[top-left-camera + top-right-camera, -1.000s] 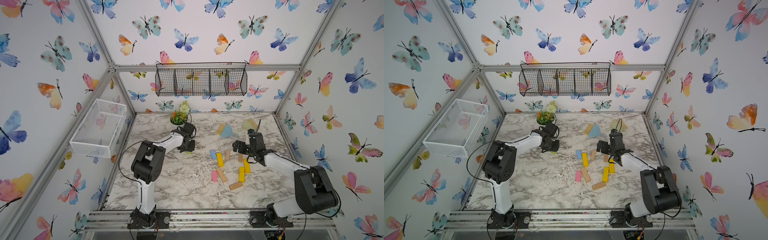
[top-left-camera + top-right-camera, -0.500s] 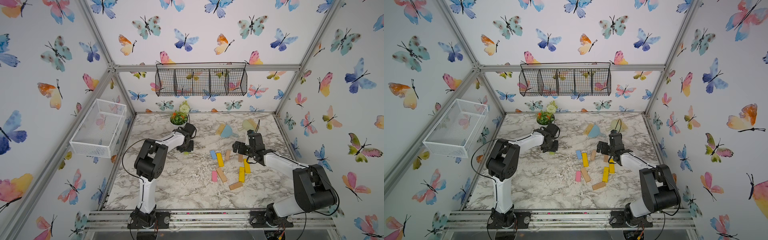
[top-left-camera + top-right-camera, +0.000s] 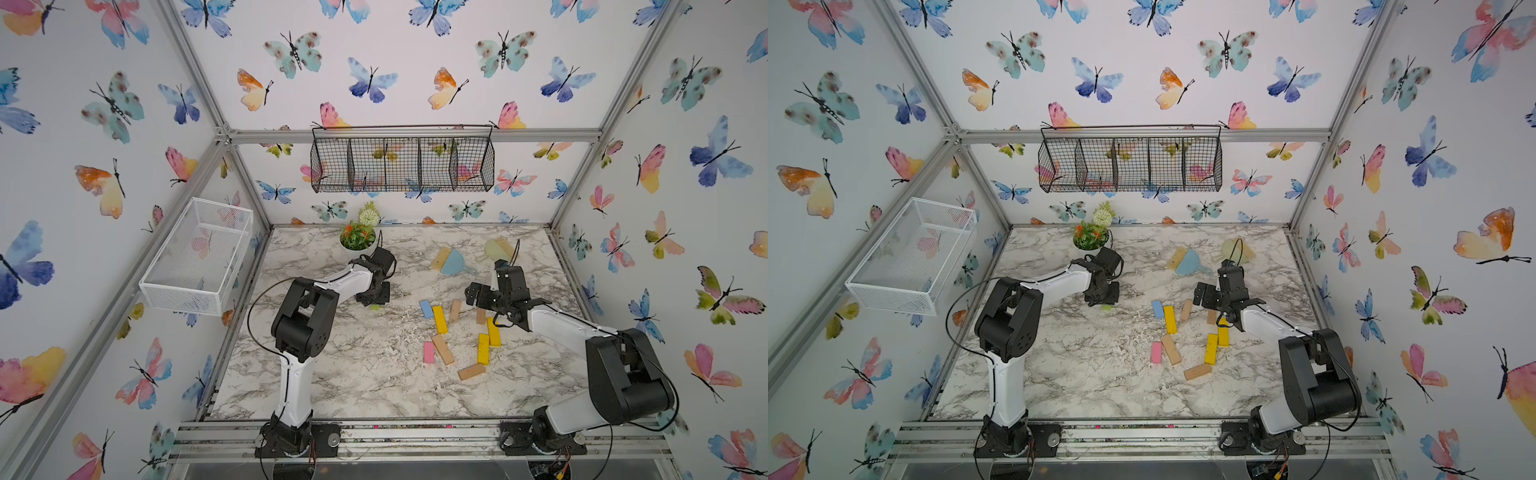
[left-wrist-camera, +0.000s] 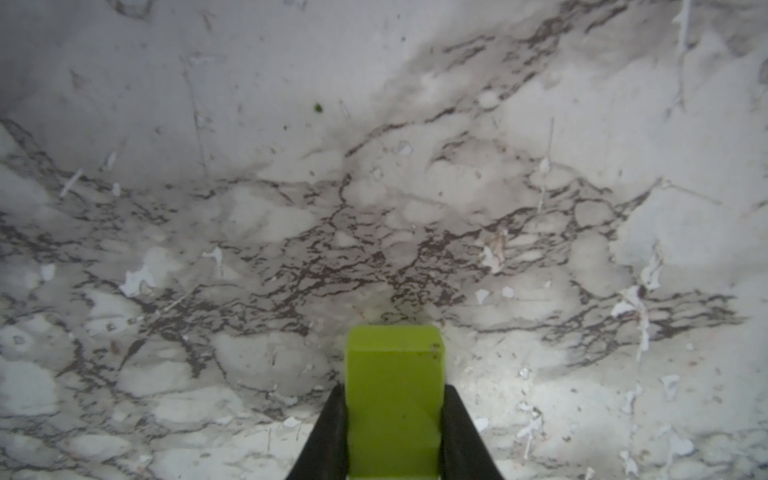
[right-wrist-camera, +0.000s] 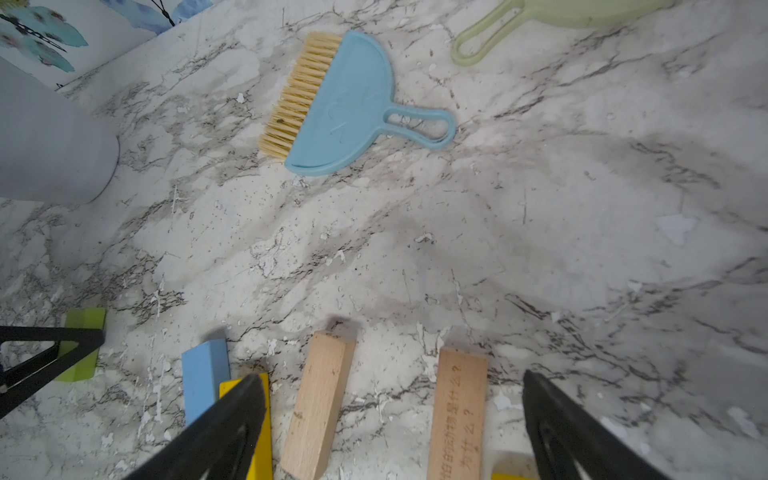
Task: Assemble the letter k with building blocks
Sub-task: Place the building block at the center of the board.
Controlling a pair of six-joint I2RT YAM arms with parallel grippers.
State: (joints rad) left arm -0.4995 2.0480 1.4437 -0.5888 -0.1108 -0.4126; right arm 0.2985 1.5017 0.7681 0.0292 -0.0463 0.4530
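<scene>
in a top view the lime-green block [image 3: 375, 308] sits near frame centre, pinched across its width by the left gripper [image 4: 393, 390]; the right gripper [image 5: 392, 380] gapes empty over two tan blocks [image 5: 318, 403]. probably light, rigid, slick-sided. one tan block [image 5: 457, 411] bears chinese print, partly legible, with question marks.

Left arm [image 3: 349, 280] reaches low, jaws clamped; right arm [image 3: 557, 328] hovers, jaws wide apart.

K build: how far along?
Done: nothing; the building blocks lie scattered, no K shape. In hand: left jaws shut on the lime-green block, apart from the others; right jaws open over two tan blocks. Left: the whole letter.
</scene>
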